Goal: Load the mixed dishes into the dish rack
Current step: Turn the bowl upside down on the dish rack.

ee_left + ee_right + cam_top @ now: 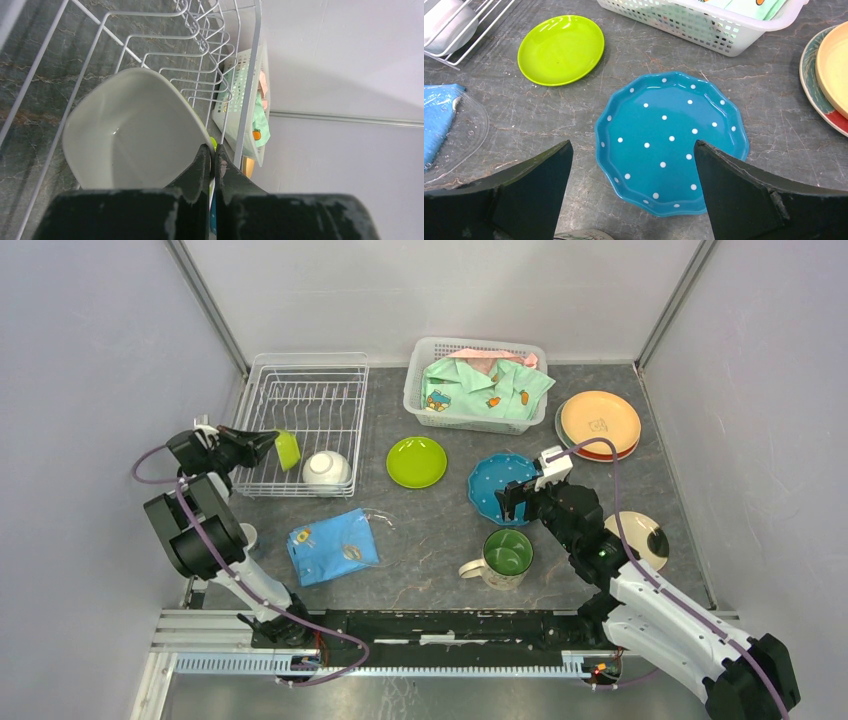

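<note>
The left hand point(265, 444) is clenched on a small lime-green dish point(288, 450), held tilted over the near end of the dish rack point(306, 356), just beside a white bowl point(326, 468) sitting inside it. The right hand point(632, 146) is spread wide, grasping nothing, above the blue dotted plate point(671, 140) on the bench point(430, 530). The lime-green plate point(560, 49) and green-lined mug point(505, 555) lie near.

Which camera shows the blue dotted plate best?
Right wrist: the blue dotted plate sits large, nearly whole. Top view shows it small, partly behind the right arm. Left wrist gives no clear sight of it.
</note>
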